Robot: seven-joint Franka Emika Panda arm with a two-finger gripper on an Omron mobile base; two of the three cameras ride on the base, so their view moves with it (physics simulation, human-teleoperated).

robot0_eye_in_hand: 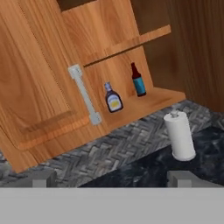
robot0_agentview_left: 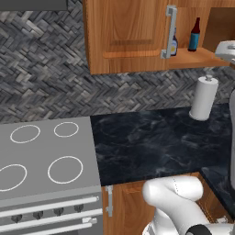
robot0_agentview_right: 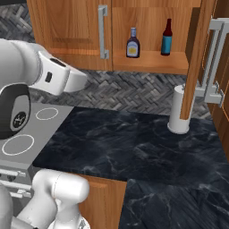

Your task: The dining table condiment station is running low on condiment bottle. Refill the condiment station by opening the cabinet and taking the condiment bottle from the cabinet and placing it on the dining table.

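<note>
The cabinet (robot0_agentview_right: 67,27) hangs on the wall with its left door (robot0_agentview_left: 124,32) closed and its right door (robot0_agentview_right: 197,58) swung open. On its lower shelf stand a squat condiment bottle (robot0_agentview_right: 133,43) (robot0_agentview_left: 174,46) (robot0_eye_in_hand: 113,99) with a yellow label and a taller dark bottle (robot0_agentview_right: 167,38) (robot0_agentview_left: 194,36) (robot0_eye_in_hand: 138,80) with a blue label. My gripper (robot0_eye_in_hand: 113,179) is open and holds nothing. It is well back from the shelf, below and to the left of the bottles. The dining table is out of view.
A white paper towel roll (robot0_agentview_right: 178,112) (robot0_agentview_left: 203,97) (robot0_eye_in_hand: 179,135) stands on the black marble counter (robot0_agentview_right: 134,143) under the open cabinet. A grey stove top (robot0_agentview_left: 46,156) lies to the left. The open door's silver handle (robot0_agentview_right: 214,62) juts out at the right.
</note>
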